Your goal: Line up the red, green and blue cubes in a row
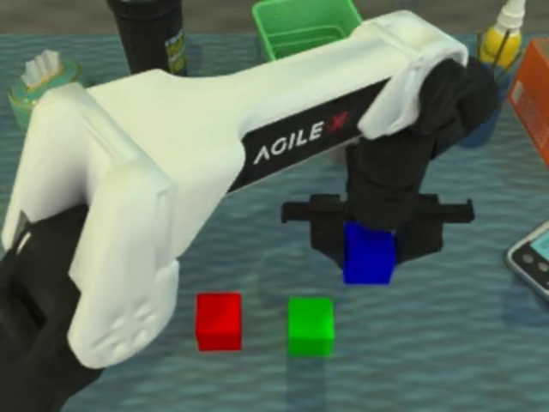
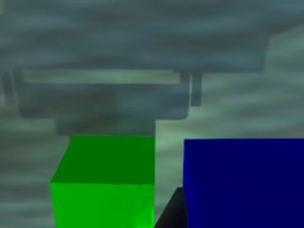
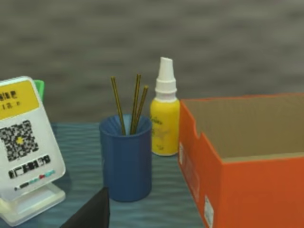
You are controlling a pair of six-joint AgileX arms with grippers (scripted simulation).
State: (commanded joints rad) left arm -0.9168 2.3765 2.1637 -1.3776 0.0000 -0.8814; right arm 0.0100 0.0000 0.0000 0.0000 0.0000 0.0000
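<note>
The red cube (image 1: 219,321) and the green cube (image 1: 310,325) rest side by side near the table's front, a small gap between them. My left gripper (image 1: 369,251) reaches across the table and is shut on the blue cube (image 1: 369,253), held just behind and to the right of the green cube. In the left wrist view the blue cube (image 2: 242,183) fills one side, with the green cube (image 2: 104,185) beside it and apart from it. My right gripper (image 3: 90,214) shows only as a dark edge in its own wrist view and is outside the top view.
Along the back stand a green basket (image 1: 304,26), a black cup (image 1: 150,34), a yellow bottle (image 1: 502,39) and a blue pen cup (image 3: 126,156). An orange box (image 1: 533,86) sits at the right edge, and a QR stand (image 1: 532,257) is to the left of the pen cup.
</note>
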